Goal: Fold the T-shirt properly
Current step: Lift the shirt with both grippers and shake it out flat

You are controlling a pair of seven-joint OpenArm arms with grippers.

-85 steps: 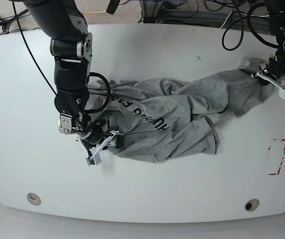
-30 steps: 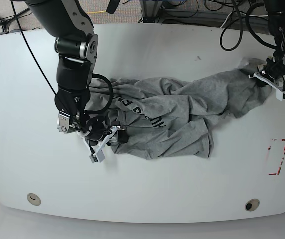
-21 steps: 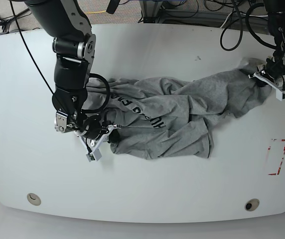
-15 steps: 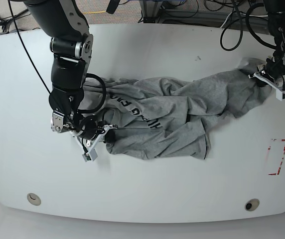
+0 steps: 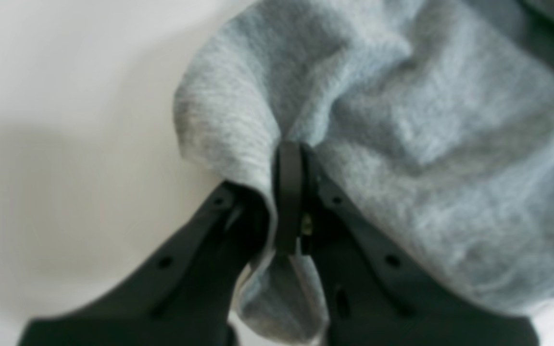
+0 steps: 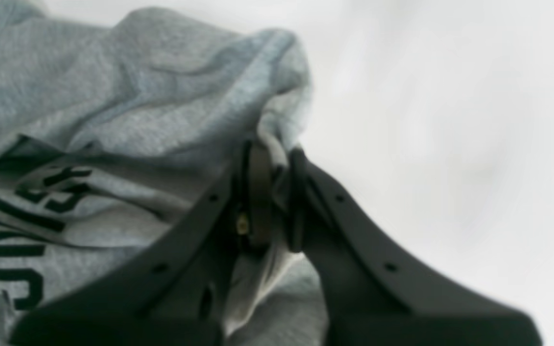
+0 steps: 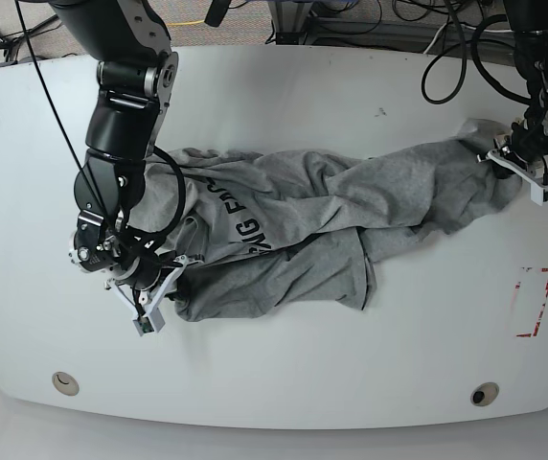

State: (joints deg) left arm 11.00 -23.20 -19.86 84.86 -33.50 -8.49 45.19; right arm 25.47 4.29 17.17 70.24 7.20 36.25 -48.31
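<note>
L gripper: jaws pressed together w/ a fold of grey fabric pinched between them, cloth bulging up over the tips and a flap hanging down between the black fingers. R gripper: jaws likewise closed tight on a bunched edge of fabric, thin ridge of cloth squeezed up between the pads; wrist view is soft-focus, so which part of the garment that is (hem or sleeve, maybe) can't be told. Both pinches are on the T-shirt, heather grey, lying crumpled and stretched in a long band across the middle of the white table, running from lower left up to upper right in base view. Black block lettering shows on the chest, wrinkled and partly folded under, nearer the R gripper's end; same letters visible at left edge of the R wrist view. In base view the R gripper sits at the shirt's lower-left corner, raised above the tabletop, its arm coming down from top left w/ black cable looped beside it. L gripper holds the far upper-right end, near the table's right edge. Red marking on the table lies below it, well apart from the cloth. Two round holes near the front edge.
</note>
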